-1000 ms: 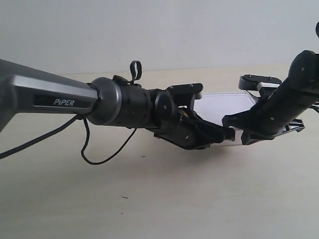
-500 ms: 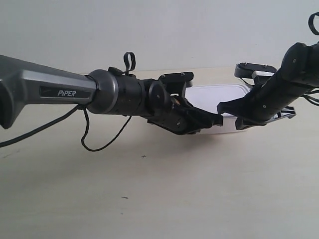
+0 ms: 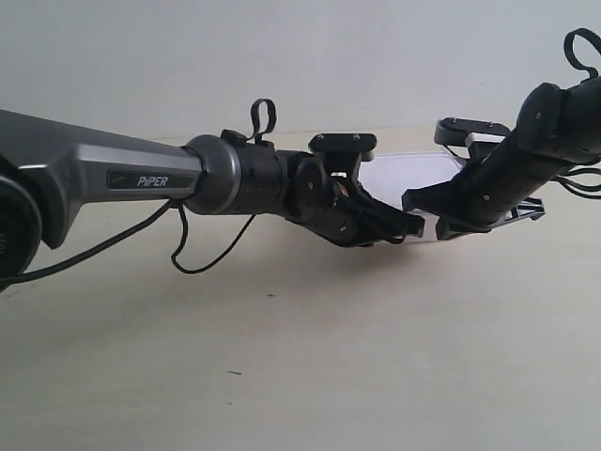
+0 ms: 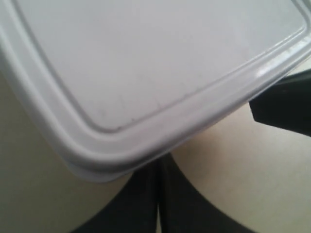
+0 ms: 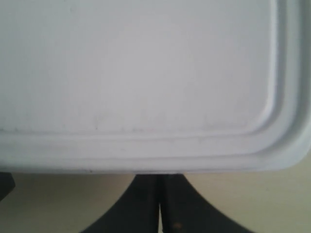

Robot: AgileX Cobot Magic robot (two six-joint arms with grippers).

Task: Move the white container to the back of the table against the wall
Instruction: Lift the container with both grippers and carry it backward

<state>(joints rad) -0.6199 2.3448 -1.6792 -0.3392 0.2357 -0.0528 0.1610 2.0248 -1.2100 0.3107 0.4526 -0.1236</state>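
Note:
The white container (image 3: 406,175) lies flat on the table (image 3: 319,357), a little short of the wall (image 3: 282,56). In the exterior view both black grippers meet at its near edge: the gripper of the arm at the exterior view's left (image 3: 414,225) and the gripper of the arm at the exterior view's right (image 3: 421,212). The left wrist view shows the lid's rounded corner (image 4: 97,155), with my left gripper (image 4: 159,164) shut and its tips tucked under the rim. My right gripper (image 5: 160,177) is also shut, its tips against the long side of the container (image 5: 146,87).
A loose black cable (image 3: 202,258) hangs under the arm at the exterior view's left. The other gripper's black body (image 4: 286,104) shows beside the container in the left wrist view. Tiny dark marks (image 3: 234,373) dot the table.
Both grippers and the white container have moved toward the wall together. Both grippers stay shut against the container's near edge.

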